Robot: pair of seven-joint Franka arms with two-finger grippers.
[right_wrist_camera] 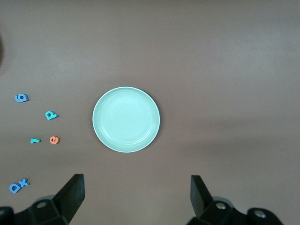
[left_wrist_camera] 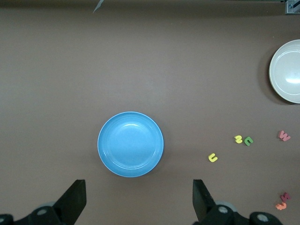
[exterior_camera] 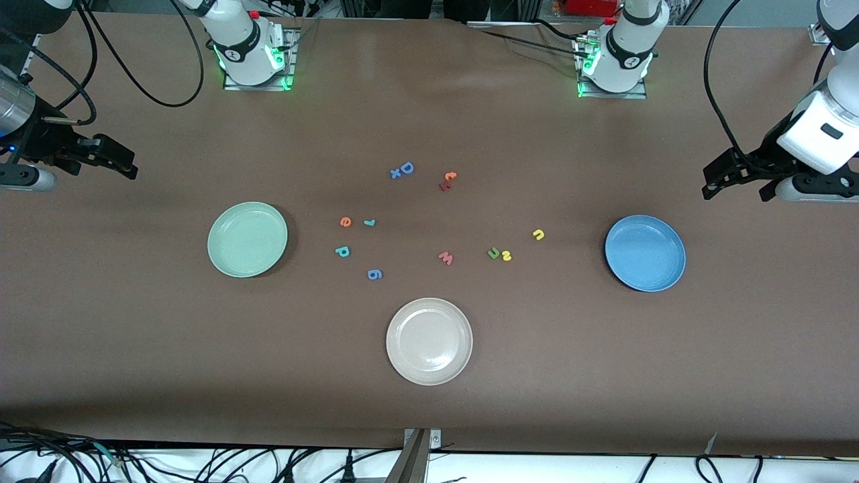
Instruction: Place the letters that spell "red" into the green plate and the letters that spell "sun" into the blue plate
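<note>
I have the brown bench [exterior_camera: 429, 402] broad and bare around the plates, with wide open room along its camera-side edge and at both ends. My left tool [exterior_camera: 735, 182] hangs above the bench at the left arm's end, jaws spread wide and holding nothing; my right tool [exterior_camera: 111, 161] hangs likewise at the right arm's end, also spread and empty. The green plate [exterior_camera: 247, 239] lies toward the right arm's end, the blue plate [exterior_camera: 645, 253] toward the left arm's, and a beige-white plate [exterior_camera: 429, 341] sits between them, nearer the camera; I see nothing in any of the three. Between the green and blue plates the letters lie scattered. Near the green plate are the orange "e" [exterior_camera: 345, 221], the teal "r" [exterior_camera: 369, 223] just beside it and the teal "d" [exterior_camera: 343, 251] nearer the camera, with a blue "6" [exterior_camera: 374, 274] nearer still. Toward the blue plate the green "u" [exterior_camera: 494, 253] lies close beside the yellow "s" [exterior_camera: 507, 255], and the yellow "u" [exterior_camera: 538, 234] lies apart. A pinkish "w" [exterior_camera: 445, 257] lies mid-bench; a blue "D" [exterior_camera: 406, 168] with a small blue cross, and two red-orange letters [exterior_camera: 447, 180], lie farther from the camera. The left wrist view shows the letters toward the blue plate, the right wrist view those near the green plate.
</note>
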